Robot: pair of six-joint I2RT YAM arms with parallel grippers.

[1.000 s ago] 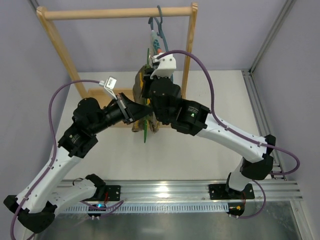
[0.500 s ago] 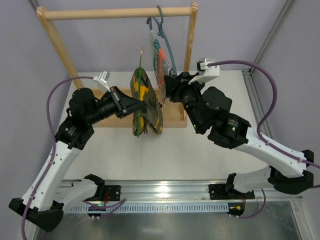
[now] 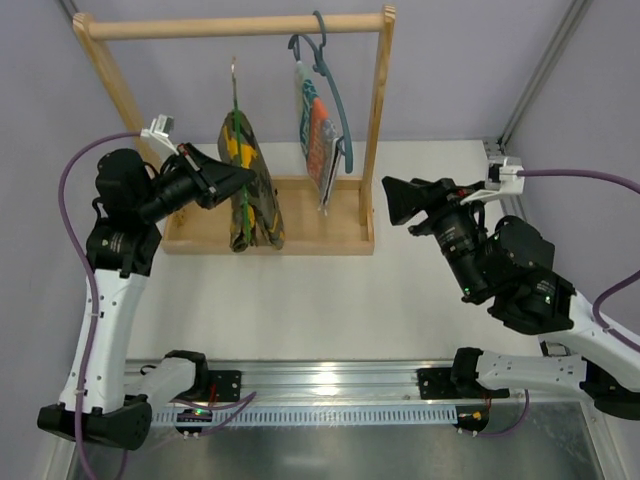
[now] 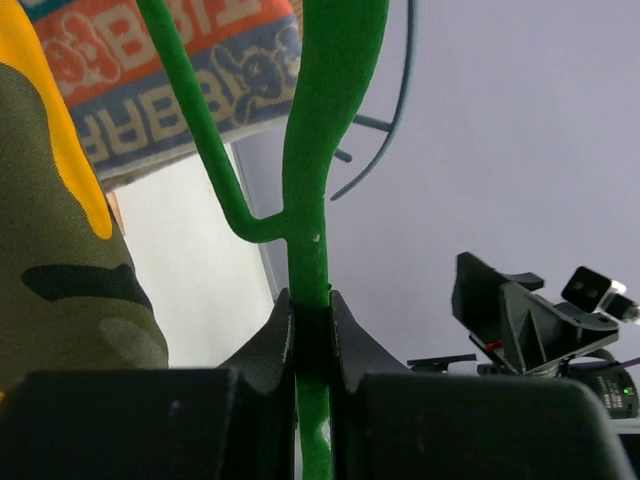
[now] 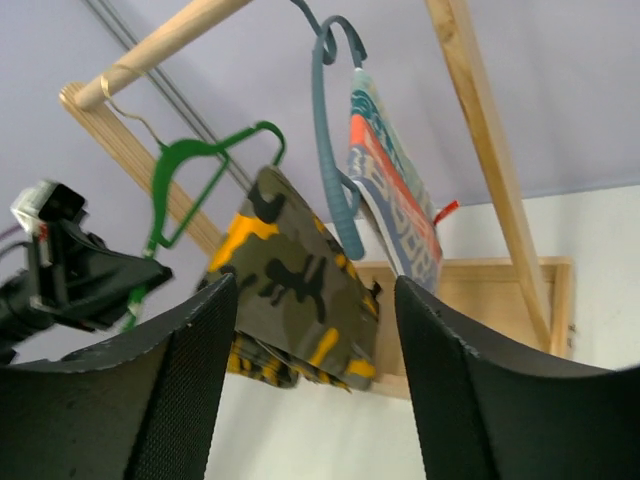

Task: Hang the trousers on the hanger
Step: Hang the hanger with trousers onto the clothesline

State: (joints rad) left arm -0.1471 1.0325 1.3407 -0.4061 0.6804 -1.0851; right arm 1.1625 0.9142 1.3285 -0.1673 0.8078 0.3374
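Note:
The camouflage trousers (image 3: 245, 185) hang folded over the thin green hanger (image 5: 165, 180), below the wooden rail (image 3: 230, 26). My left gripper (image 3: 240, 176) is shut on the hanger's green stem (image 4: 325, 150), just left of the trousers (image 4: 60, 250). The hanger's metal hook (image 5: 122, 98) is still short of the rail. My right gripper (image 3: 392, 205) stands open and empty, just to the right of the rack. It faces the trousers (image 5: 300, 270) from a distance, which show between its fingers (image 5: 190, 390).
A grey-blue hanger (image 3: 335, 90) with a striped orange-teal cloth (image 3: 318, 140) hangs on the rail right of the trousers. The rack's wooden base (image 3: 300, 240) and right post (image 3: 378, 110) stand close by. An aluminium frame post (image 3: 540, 70) rises at the back right.
The left arm has carried the hanger and trousers left and upward toward the rail. The right gripper has let go, drawn back to the right and opened.

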